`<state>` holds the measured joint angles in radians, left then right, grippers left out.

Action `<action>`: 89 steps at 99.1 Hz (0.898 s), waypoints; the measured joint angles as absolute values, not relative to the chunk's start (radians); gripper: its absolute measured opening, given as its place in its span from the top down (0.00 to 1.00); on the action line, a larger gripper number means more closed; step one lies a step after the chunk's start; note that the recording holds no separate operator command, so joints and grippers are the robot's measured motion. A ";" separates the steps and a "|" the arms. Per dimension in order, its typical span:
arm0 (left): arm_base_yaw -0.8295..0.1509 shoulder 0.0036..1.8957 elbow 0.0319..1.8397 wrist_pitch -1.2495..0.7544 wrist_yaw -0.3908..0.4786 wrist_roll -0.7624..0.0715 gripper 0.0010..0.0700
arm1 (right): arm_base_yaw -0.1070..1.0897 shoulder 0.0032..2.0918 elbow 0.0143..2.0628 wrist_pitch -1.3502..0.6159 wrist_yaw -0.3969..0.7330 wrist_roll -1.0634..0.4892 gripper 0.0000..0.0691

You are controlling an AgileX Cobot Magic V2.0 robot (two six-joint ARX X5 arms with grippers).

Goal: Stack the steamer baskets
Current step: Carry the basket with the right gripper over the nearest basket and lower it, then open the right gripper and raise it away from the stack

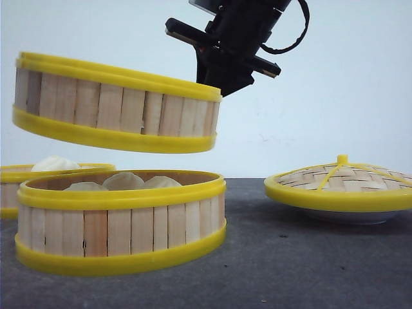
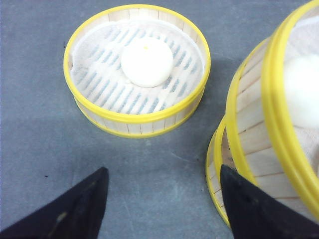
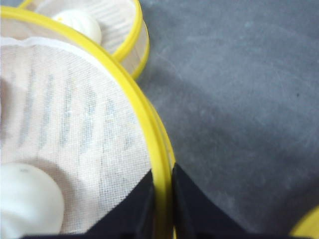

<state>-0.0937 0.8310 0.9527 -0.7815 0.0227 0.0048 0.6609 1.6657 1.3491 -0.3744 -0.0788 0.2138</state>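
Lifted steamer basket [image 1: 116, 103] hangs tilted above the filled basket [image 1: 122, 222] near the worktop's front edge, our right gripper [image 3: 162, 199] pinching its rim; third basket [image 2: 137, 67] unstacked behind, left gripper [image 2: 164, 204] spread, so nothing stacked yet

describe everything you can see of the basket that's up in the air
The raised steamer basket is round and shallow, with pale vertical wooden slats between yellow rims. It hangs tilted above the basket on the table, apart from it. A white cloth liner and a white bun sit inside. The right gripper pinches its rim, one finger inside, one outside.
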 joint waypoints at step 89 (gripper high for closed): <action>-0.094 0.831 0.953 -0.781 0.023 0.005 0.41 | 0.662 1.765 1.346 -0.413 -0.072 0.191 0.97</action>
